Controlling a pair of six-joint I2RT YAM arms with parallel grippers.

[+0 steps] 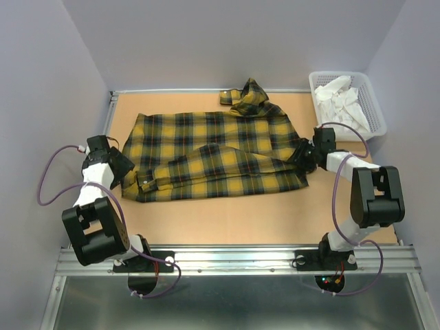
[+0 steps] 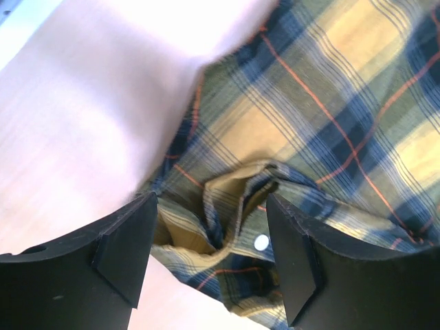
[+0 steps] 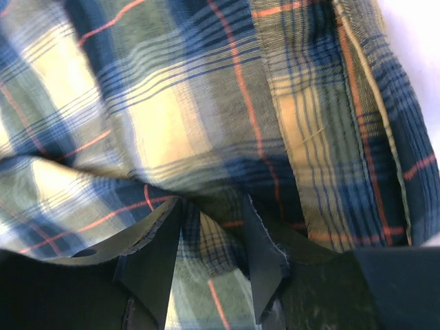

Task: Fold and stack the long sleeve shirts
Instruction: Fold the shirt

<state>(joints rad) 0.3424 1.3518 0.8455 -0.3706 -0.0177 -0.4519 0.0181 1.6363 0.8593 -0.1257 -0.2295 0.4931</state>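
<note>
One long sleeve shirt (image 1: 213, 148), yellow and dark plaid, lies spread across the table, with a sleeve folded over its lower half and its cuff at the lower left. My left gripper (image 1: 130, 177) hovers at that cuff. In the left wrist view the left gripper (image 2: 212, 206) stands open, with the rumpled cuff (image 2: 227, 206) and its white button (image 2: 261, 242) lying between the fingers. My right gripper (image 1: 301, 157) is at the shirt's right edge. Seen from the right wrist, the right gripper (image 3: 212, 206) is part open around a bunched fold of the plaid cloth (image 3: 172, 103).
A white mesh basket (image 1: 372, 103) with white cloths (image 1: 340, 100) stands at the back right corner. The shirt's other sleeve (image 1: 247, 96) is heaped at the back edge. Bare wooden table (image 1: 240, 220) runs along the front, and lilac walls close the sides.
</note>
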